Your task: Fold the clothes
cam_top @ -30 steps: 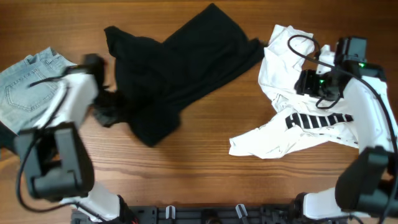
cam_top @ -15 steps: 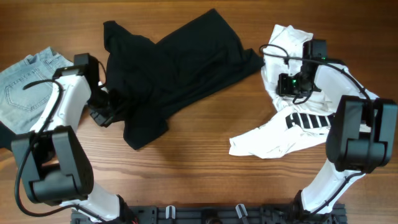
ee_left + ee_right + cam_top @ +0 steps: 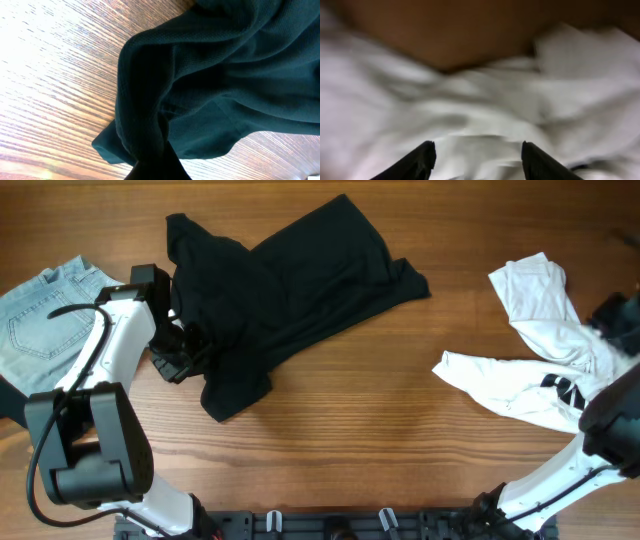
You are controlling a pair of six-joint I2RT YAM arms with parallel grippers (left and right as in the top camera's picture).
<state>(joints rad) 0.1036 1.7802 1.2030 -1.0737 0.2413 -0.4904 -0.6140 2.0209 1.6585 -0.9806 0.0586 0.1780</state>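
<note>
A black shirt [image 3: 285, 290] lies crumpled at the table's centre-left. My left gripper [image 3: 177, 357] is at its lower-left edge and is shut on a bunched fold of it. In the left wrist view the dark fabric [image 3: 215, 85] rises from the closed jaws [image 3: 156, 170] over the wood. A white shirt with a black logo [image 3: 535, 370] lies spread at the far right. My right gripper [image 3: 612, 315] is a blur at the right edge. In the right wrist view its fingers [image 3: 477, 160] are apart over blurred white cloth [image 3: 485, 110].
Folded light-blue jeans [image 3: 40, 315] lie at the left edge, just beyond my left arm. Bare wood [image 3: 400, 410] shows between the two shirts and along the front.
The white shirt has been swept to the right, away from the black shirt, and my right arm swung out to the right edge. The left gripper shifted slightly, still holding the black shirt.
</note>
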